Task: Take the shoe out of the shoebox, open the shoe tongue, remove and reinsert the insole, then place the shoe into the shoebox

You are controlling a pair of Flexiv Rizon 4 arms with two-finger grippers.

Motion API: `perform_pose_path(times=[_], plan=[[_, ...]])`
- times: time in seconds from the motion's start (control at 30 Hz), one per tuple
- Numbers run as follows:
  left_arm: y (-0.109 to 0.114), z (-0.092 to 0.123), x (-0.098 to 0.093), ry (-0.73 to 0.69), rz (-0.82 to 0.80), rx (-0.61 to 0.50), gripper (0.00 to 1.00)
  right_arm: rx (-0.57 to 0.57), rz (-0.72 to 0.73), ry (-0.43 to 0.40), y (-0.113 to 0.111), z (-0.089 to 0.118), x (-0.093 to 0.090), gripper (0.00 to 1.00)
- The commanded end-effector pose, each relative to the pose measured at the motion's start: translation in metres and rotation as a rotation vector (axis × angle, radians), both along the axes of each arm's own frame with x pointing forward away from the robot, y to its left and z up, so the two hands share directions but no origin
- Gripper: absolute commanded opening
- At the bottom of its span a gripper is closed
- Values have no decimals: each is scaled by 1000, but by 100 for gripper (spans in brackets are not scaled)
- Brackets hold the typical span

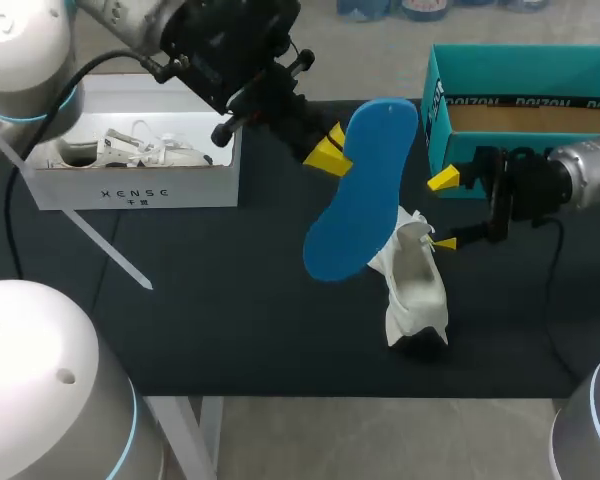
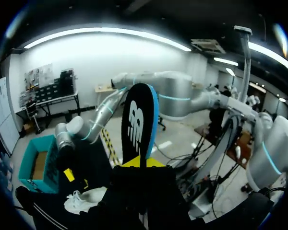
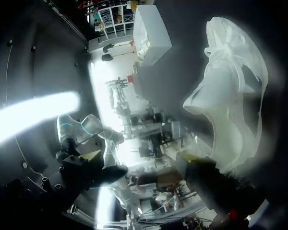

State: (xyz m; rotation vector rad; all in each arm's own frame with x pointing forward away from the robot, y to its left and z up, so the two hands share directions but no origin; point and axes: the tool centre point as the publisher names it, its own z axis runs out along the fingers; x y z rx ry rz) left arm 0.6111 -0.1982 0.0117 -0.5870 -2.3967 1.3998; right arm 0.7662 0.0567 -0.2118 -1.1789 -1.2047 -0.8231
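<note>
Left gripper (image 1: 327,152) pinched on the insole (image 1: 365,190), two yellow tips nearly together, one on each face, at its edge. Insole up in the air above the table (image 1: 230,320), tilted, one rounded end high toward the teal shoebox (image 1: 520,65), the other end low and close to the shoe (image 1: 417,290); touching or not, cannot tell. Thin, flat and long, with soft rounded ends. Smooth plain blue on the face toward the head camera. In the left wrist view, a black face with a white mark and a blue rim, standing upright from between the tips.

Right gripper (image 1: 443,212) spread wide, nothing clamped between its fingers. Lower yellow tip at the collar of the shoe, upper tip well apart from it, near the front wall of the teal shoebox.

Shoe out of the boxes, resting on the table in front of the teal shoebox, between the two grippers. White all over, soft and thin in the upper, a little crumpled, mouth gaping wide upward; in the right wrist view pale laces across the front.

Teal shoebox at the far right of the table, lid off, straight cardboard walls, bare brown cardboard floor inside. At the far left a white box (image 1: 130,185), also rectangular and open, with a second white shoe (image 1: 145,150) and its loose laces inside. Table surface dark and matte.
</note>
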Motion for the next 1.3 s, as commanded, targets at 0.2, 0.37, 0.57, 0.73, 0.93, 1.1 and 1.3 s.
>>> perform_pose_path(times=[0.2,0.37,0.57,0.73,0.93,1.1,1.3], plan=[[5,8,-8,-340,45,56,0,-2,-1,0,1,0,0,100],[5,8,-8,-340,45,56,0,-2,-1,0,1,0,0,100],[5,8,-8,-340,45,56,0,-2,-1,0,1,0,0,100],[5,8,-8,-340,45,56,0,-2,-1,0,1,0,0,100],[-15,-11,-53,-678,-28,72,0,-2,-1,0,1,0,0,100],[-23,-25,-91,-895,-37,63,0,-2,-1,0,1,0,0,100],[-7,-31,-112,-1076,-39,85,0,-2,-1,0,1,0,0,100]])
